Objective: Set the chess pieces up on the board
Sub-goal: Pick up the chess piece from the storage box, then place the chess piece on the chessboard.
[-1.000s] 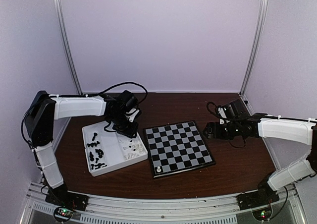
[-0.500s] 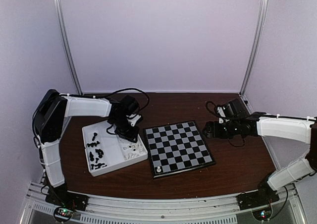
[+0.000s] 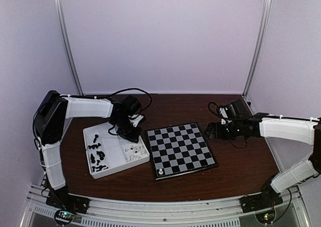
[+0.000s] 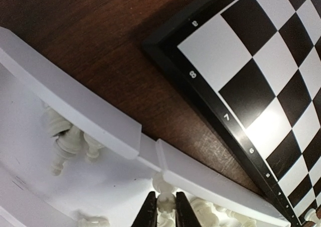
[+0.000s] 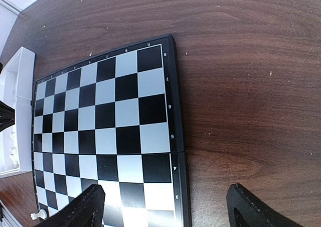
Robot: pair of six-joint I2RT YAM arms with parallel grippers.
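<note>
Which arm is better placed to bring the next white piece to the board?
Left: the left gripper sits in the tray, fingers flanking a cream-white piece. The right gripper hangs open beyond the board.

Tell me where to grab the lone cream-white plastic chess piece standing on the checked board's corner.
Probably pinch the cream-white plastic chess piece at its narrower top, coming straight down. It stands upright and alone at the near-left corner of the black-and-grey checked board, its base wider, so nothing crowds it.
</note>
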